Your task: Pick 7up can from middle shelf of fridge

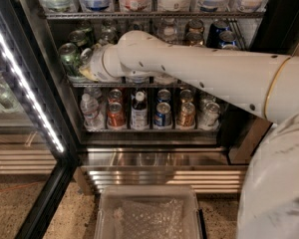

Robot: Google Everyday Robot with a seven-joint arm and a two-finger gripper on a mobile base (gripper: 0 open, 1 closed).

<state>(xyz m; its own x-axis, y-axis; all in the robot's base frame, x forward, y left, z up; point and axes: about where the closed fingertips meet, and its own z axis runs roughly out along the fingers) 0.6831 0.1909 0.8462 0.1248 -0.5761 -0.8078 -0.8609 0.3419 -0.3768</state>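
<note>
The fridge (35, 49) stands open with its black frame at the left. My white arm (199, 68) reaches from the right into the middle shelf (79, 83), a wire rack of cans. The gripper (88, 66) is at the rack's left front, mostly hidden by the wrist. A pale silver-topped can (85, 57) that looks like the 7up can sits right at the gripper's tip. A green can (70, 54) stands just left of it. The gripper touches the pale can, but I cannot tell whether it holds it.
Dark and gold cans (194, 26) and blue cans (224, 36) stand behind the arm. The lower rack holds a water bottle (89, 111), red cans (115, 114) and small bottles (138, 111). A white LED strip (25, 83) runs down the left. A clear bin (148, 213) sits on the floor below.
</note>
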